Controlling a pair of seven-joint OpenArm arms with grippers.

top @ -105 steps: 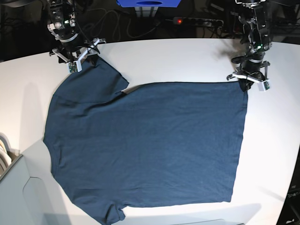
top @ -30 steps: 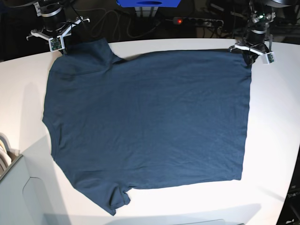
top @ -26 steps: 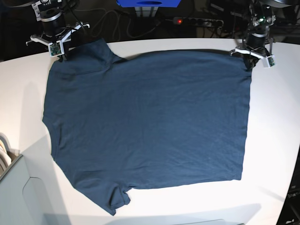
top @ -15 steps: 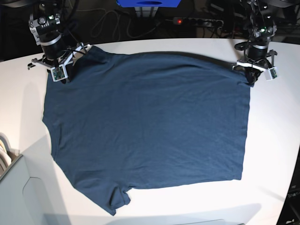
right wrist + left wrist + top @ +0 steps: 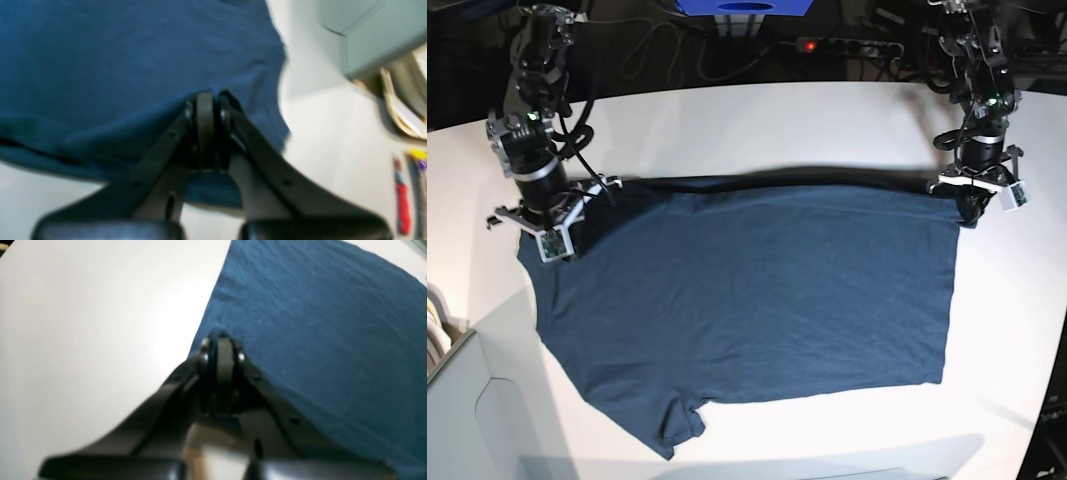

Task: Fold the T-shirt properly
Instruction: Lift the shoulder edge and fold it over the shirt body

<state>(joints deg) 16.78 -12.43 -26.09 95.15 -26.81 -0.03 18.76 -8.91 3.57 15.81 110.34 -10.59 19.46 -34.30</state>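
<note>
The left jaws and right jaws are both pressed together on the dark blue T-shirt, pinching its fabric, the left ones at one end of its upper edge as the base view shows it and the right ones near the other. Beneath them the T-shirt lies spread over the white bench, its upper edge lifted off it. Just past the T-shirt's right-jaw side is a pale grey box, and well apart from the cloth lies a red pen.
</note>
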